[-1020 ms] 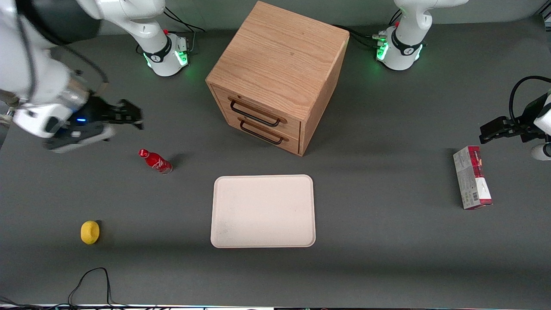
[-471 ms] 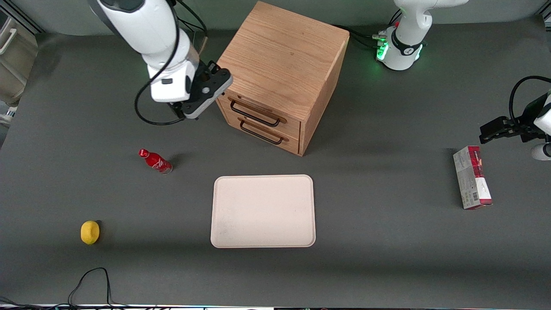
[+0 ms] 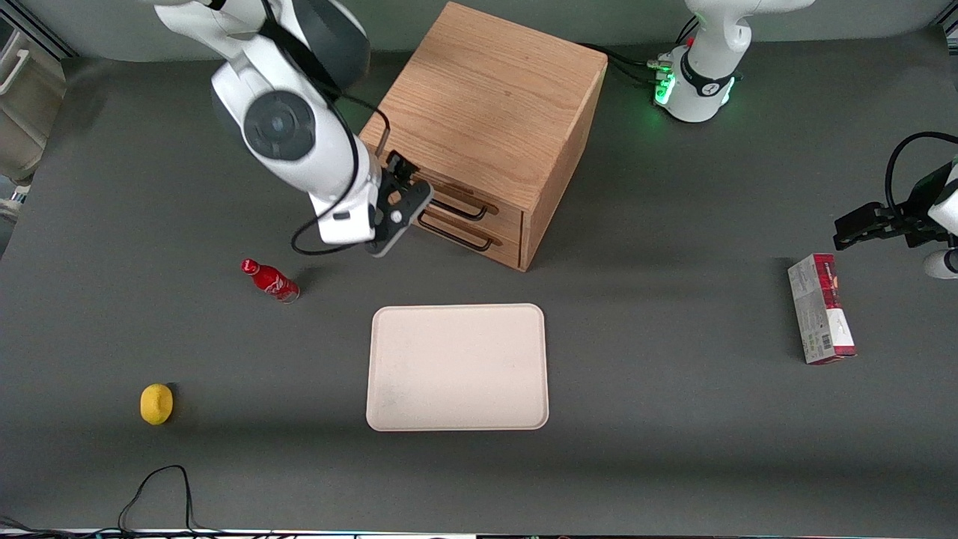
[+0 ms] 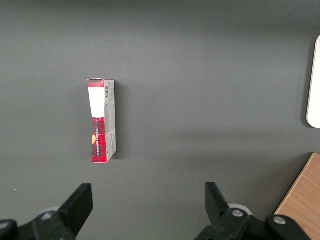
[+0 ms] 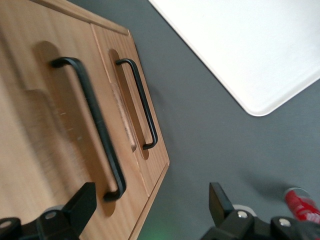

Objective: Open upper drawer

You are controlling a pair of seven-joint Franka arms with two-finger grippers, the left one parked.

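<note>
The oak cabinet stands at the middle of the table, both drawers shut. The upper drawer shows its long black handle, partly covered by my gripper. The lower drawer with its own handle sits under it. My right gripper is open and empty, right in front of the drawer fronts at the working arm's end of the handles. In the right wrist view the gripper is open, with the upper handle close to one finger and the lower handle beside it.
A cream tray lies nearer the front camera than the cabinet; it also shows in the right wrist view. A red bottle and a yellow fruit lie toward the working arm's end. A red-white box lies toward the parked arm's end.
My right arm has swung in from the working arm's end of the table to the cabinet, then nearer the front camera, until the gripper is in front of the drawer handles. The drawers have not moved.
</note>
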